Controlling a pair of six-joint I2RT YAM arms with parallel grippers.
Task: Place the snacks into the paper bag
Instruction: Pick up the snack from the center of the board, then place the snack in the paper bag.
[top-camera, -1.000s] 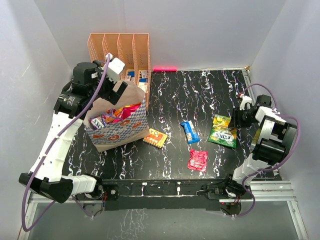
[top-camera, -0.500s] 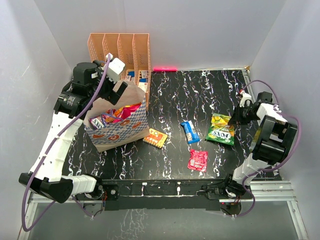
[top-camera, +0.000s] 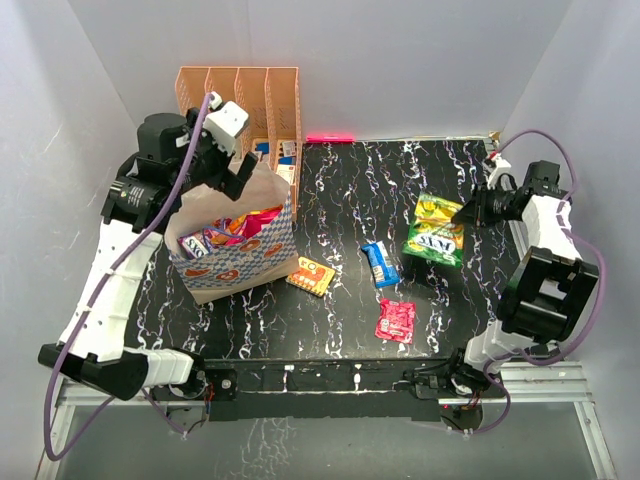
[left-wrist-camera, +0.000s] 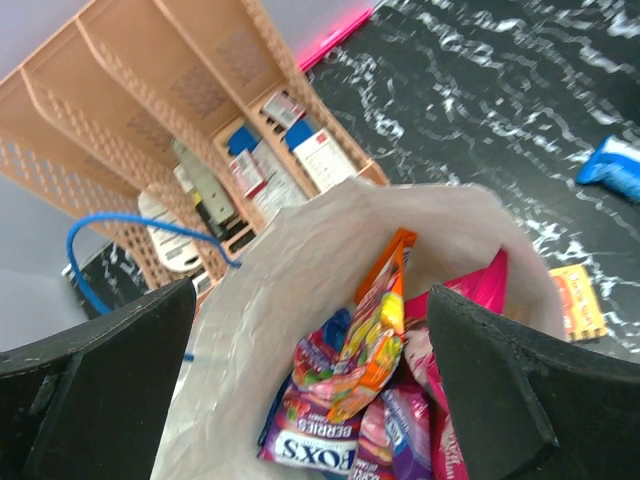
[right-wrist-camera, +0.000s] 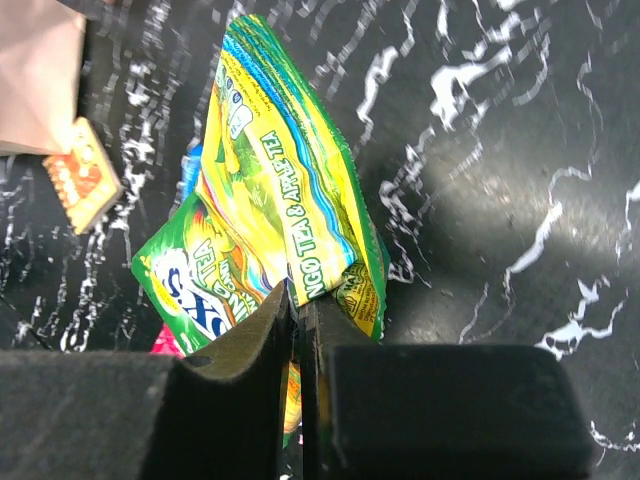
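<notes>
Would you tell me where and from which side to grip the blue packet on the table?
Probably pinch the blue packet across its narrow width, mid-length, coming down from above: it lies flat, long and slim, with bare table along both long sides.

Left arm (top-camera: 105, 285) and right arm (top-camera: 548, 225): white shells, black joints, a mauve cable (top-camera: 46, 410) looping along each. Left pincer (left-wrist-camera: 310, 300) and right pincer (right-wrist-camera: 298, 298) have blocky matte-black fingers (right-wrist-camera: 440, 410).
</notes>
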